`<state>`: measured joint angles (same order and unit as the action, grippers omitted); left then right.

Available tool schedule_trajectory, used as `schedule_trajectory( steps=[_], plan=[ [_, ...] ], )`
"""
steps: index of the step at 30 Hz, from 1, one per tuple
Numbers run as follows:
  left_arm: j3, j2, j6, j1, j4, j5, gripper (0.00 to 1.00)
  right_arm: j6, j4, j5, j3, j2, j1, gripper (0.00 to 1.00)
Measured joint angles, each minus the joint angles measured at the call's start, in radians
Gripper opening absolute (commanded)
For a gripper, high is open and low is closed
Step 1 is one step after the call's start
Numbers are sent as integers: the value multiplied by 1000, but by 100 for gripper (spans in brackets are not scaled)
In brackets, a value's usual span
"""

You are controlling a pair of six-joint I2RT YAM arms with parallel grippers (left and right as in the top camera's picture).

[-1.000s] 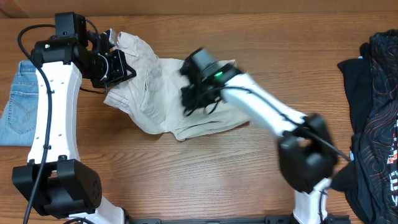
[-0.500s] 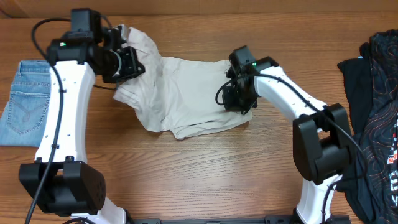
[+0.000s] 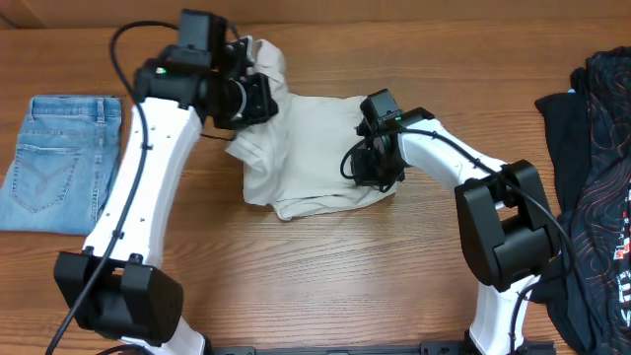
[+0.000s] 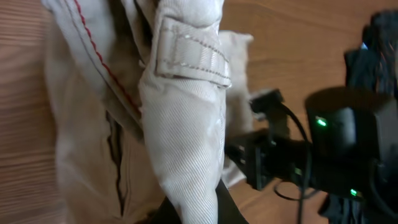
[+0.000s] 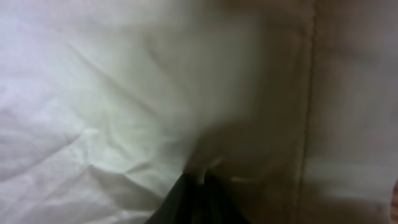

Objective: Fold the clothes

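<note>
Beige shorts — left gripper grips high, right gripper presses down low.

matt beige twill-weave shorts, smooth wood-grain table, faded blue denim, perhaps slightly glossy black cloth

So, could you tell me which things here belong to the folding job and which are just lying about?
In the job:
beige shorts
left gripper, holding the shorts
right gripper, pressing down on the shorts

Lying about:
blue denim piece, far left
black garments, right edge
</note>
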<state>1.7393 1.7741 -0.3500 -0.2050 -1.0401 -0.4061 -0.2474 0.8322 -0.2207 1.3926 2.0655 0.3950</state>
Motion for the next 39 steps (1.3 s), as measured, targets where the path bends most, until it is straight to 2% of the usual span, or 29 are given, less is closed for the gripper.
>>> schedule_trajectory(
  steps=[11, 21, 39],
  plan=[
    [0, 6, -68, -125, 41, 71, 4, -14, -5, 0, 0, 0, 4, 11],
    [1, 87, -97, -206, 92, 82, 4, -14, -5, 0, 0, 0, 4, 11],
    [1, 97, -125, -225, 158, 90, 5, -75, -8, -1, -1, 0, 4, 11]
  ],
)
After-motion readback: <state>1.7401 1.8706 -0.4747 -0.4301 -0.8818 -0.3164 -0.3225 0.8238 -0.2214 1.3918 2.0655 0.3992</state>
